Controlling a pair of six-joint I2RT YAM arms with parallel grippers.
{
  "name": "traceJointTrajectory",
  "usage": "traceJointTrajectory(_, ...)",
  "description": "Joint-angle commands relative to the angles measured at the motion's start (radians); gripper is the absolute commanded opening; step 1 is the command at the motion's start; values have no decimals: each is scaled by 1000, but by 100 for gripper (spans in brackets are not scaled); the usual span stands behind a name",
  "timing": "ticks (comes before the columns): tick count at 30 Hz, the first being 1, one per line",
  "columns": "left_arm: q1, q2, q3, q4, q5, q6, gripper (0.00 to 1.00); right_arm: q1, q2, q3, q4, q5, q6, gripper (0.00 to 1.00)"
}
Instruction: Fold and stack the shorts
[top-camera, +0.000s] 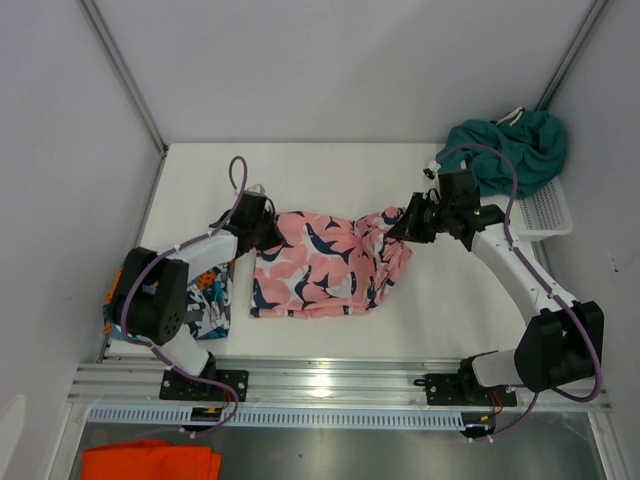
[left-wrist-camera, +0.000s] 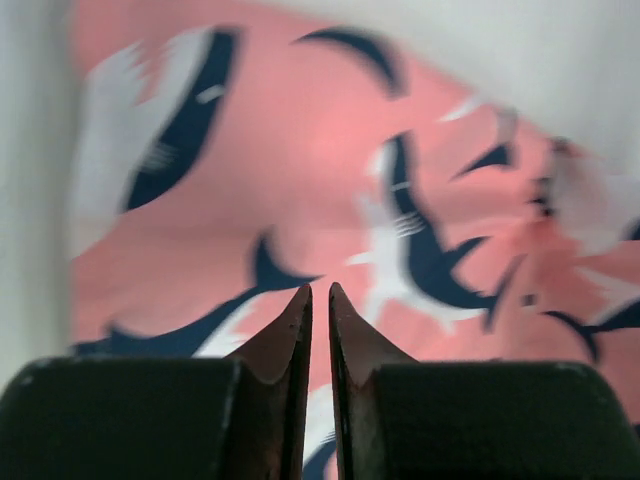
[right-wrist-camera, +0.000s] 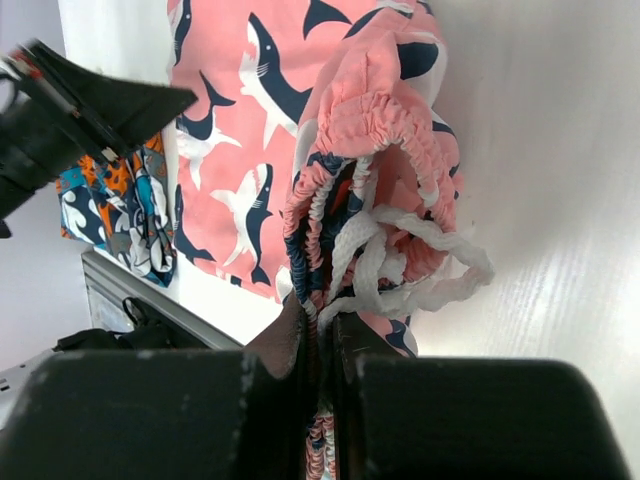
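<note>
Pink shark-print fabric shorts (top-camera: 320, 265) lie mid-worktop (top-camera: 450, 300), right gripper (right-wrist-camera: 318, 322) clamped on their elastic waistband, apparently to fold it across; left gripper (left-wrist-camera: 320, 295) barely parted over the opposite edge, holding nothing.

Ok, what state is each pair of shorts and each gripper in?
pink shark shorts: spread on table, right end bunched up.
graphic print shorts: at left edge, partly hidden.
teal shorts: crumpled, on the basket.
left gripper: barely open, empty.
right gripper: shut on the pink waistband.
</note>
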Motion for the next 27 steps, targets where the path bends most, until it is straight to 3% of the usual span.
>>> traceJointTrajectory(1,60,-59,-94,-10,45,38,13,-34,5,71,-30,-25,-66,0)
traceJointTrajectory(11,112,-114,-169,-46,-24,81,19,-106,2,91,-75,-81,-130,0)
traceJointTrajectory(17,112,-98,-185,-18,-21,80,36,-108,12,92,-79,-78,-143,0)
traceJointTrajectory(27,112,22,-166,31,17,75,30,-97,22,131,-95,-80,-138,0)
